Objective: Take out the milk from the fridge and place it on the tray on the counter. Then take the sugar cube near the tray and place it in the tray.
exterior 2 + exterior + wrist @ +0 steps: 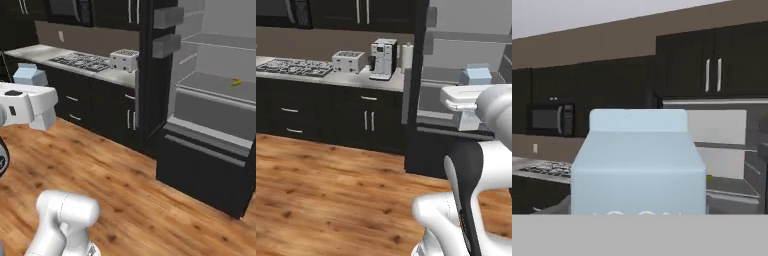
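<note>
The milk (637,167), a pale blue-and-white carton with a gabled top, stands upright and close up in the hand view. My gripper (476,84) is shut on the milk (476,74), with the carton showing just past the white hand. Seen from the right, the milk (29,74) sits above the hand, and the gripper (31,86) holds it well out on the floor side of the fridge (215,85). The fridge stands open, showing grey shelves (451,75). The fingers are hidden by the carton. The tray and the sugar cube are out of view.
A small yellow banana (236,82) lies on a fridge shelf. Left of the fridge, a grey counter (351,79) over dark cabinets carries a stove (293,66), a toaster (348,61) and a coffee machine (383,59). Wooden floor (331,190) spreads in front.
</note>
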